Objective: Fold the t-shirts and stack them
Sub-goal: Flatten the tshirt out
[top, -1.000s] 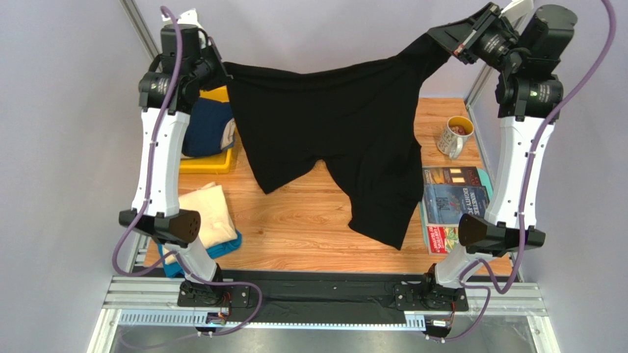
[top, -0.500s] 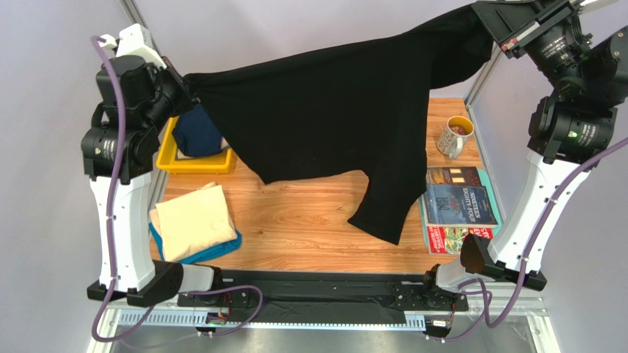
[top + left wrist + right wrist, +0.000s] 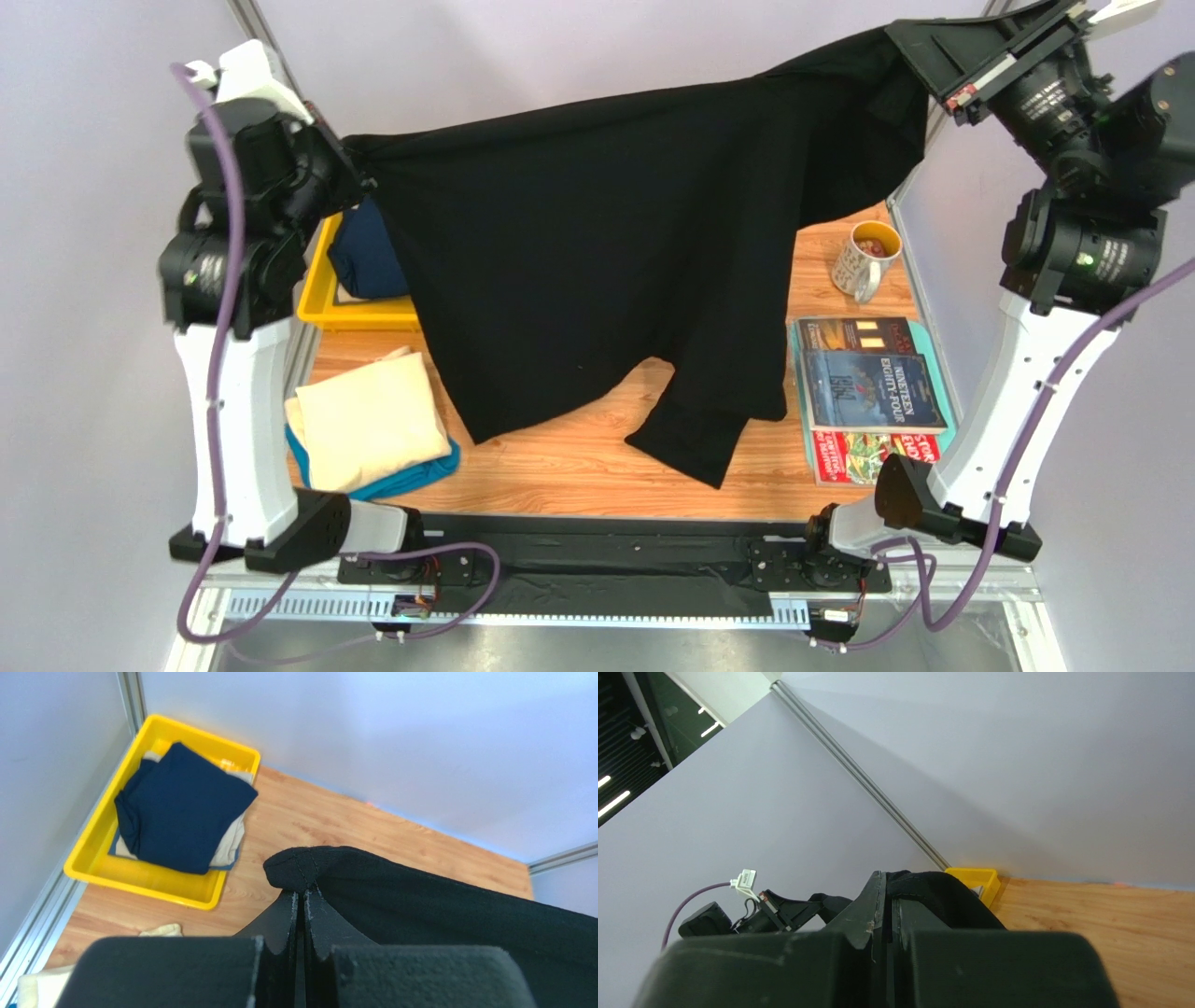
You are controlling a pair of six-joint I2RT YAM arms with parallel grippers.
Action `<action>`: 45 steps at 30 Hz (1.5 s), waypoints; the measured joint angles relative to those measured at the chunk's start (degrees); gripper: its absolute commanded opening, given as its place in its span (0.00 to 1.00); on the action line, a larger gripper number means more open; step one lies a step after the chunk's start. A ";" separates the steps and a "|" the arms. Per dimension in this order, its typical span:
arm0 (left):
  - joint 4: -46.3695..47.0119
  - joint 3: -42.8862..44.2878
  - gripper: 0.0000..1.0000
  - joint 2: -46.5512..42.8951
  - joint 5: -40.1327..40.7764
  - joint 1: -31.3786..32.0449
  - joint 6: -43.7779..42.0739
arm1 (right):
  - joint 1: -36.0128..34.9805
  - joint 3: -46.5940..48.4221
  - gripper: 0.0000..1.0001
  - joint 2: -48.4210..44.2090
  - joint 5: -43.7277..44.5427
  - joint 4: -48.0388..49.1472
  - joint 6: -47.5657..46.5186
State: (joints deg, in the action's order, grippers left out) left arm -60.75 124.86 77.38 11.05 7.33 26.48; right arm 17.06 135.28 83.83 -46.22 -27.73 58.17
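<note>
The large black t-shirt (image 3: 617, 252) hangs stretched in the air between both grippers, its lower part drooping to the wooden table. My left gripper (image 3: 354, 165) is shut on its left corner; the pinched black cloth (image 3: 312, 868) shows above the closed left gripper (image 3: 302, 894) in the left wrist view. My right gripper (image 3: 912, 63) is shut on its right corner, high at the back right, and shows closed (image 3: 887, 885) on black cloth (image 3: 934, 892) in the right wrist view. A navy shirt (image 3: 184, 805) lies in the yellow bin. A cream shirt (image 3: 368, 417) lies folded on a teal-blue one (image 3: 407, 480) at front left.
The yellow bin (image 3: 326, 301) stands at the back left, also in the left wrist view (image 3: 151, 878). A mug (image 3: 866, 256) stands at the back right. Colourful magazines (image 3: 867, 392) lie at the right. The wooden table (image 3: 561, 469) shows below the shirt.
Both arms have spread apart and risen, pulling the black shirt wide. In the last half second the shirt's lower part has swung down and toward the front.
</note>
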 measured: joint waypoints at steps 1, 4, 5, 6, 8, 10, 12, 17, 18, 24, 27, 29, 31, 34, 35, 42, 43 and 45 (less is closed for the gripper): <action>0.39 -0.61 0.00 1.05 -0.28 -0.15 0.00 | -0.02 -1.46 0.00 0.17 -0.07 -0.37 -0.24; 0.98 -2.97 0.00 5.70 -1.68 -1.20 -0.02 | -1.46 -3.32 0.00 2.75 0.79 -4.76 -3.58; 1.14 -3.63 0.00 7.48 -1.95 -1.51 -0.13 | -2.82 -3.15 0.00 4.74 1.97 -7.82 -5.88; 1.22 -4.50 0.00 9.92 -1.99 -1.84 -0.31 | -4.13 -2.49 0.00 6.73 3.13 -11.02 -8.04; 1.25 -5.99 0.00 14.62 -1.44 -2.34 -1.01 | -6.95 -1.25 0.00 11.91 6.08 -17.84 -12.46; 1.31 -7.93 0.00 18.18 -0.07 -2.69 -1.97 | -9.46 -1.49 0.00 17.31 9.60 -24.59 -16.55; 1.27 -10.10 0.00 21.14 2.08 -2.99 -3.10 | -11.56 -2.93 0.00 21.75 12.87 -29.94 -19.39; 2.27 -10.84 0.00 25.14 5.07 -3.34 -4.37 | -16.39 -4.28 0.00 31.19 20.83 -40.30 -25.46; 2.73 -10.78 0.00 25.92 5.46 -3.34 -4.48 | -17.09 -3.96 0.00 32.98 22.53 -42.18 -26.67; 4.92 -6.80 0.00 34.23 6.86 -3.50 -4.55 | -20.98 -2.75 0.00 36.52 28.02 -44.81 -30.25; 5.68 -3.37 0.00 40.28 7.21 -3.61 -4.59 | -21.55 -2.01 0.00 37.20 29.46 -44.24 -31.08; 5.92 -1.86 0.00 43.36 7.45 -3.61 -4.70 | -21.90 -1.09 0.00 38.36 30.03 -43.25 -31.32; 5.92 -0.63 0.00 45.55 7.54 -3.56 -4.79 | -22.29 -0.63 0.00 39.58 30.75 -42.10 -31.54; 6.03 -0.48 0.00 46.29 7.50 -3.30 -4.87 | -22.67 -1.11 0.00 40.63 32.30 -40.52 -31.52; 6.12 -0.48 0.00 46.25 7.48 -3.17 -4.87 | -22.67 -1.44 0.00 40.63 32.76 -40.17 -31.50; 6.54 -1.81 0.00 43.60 5.90 -1.11 -4.59 | -21.31 -8.44 0.00 34.95 34.29 -36.28 -30.95; 6.43 -2.21 0.00 42.56 5.46 -0.55 -4.48 | -20.65 -9.70 0.00 33.33 34.14 -36.00 -30.69; 6.47 -3.04 0.00 39.80 4.74 0.74 -4.28 | -18.10 -13.14 0.00 28.87 33.27 -34.62 -30.27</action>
State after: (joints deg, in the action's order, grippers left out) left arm -54.28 121.82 117.19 15.79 8.08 22.20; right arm -1.04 122.15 112.71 -12.95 -62.35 27.90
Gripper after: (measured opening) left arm 0.008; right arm 0.014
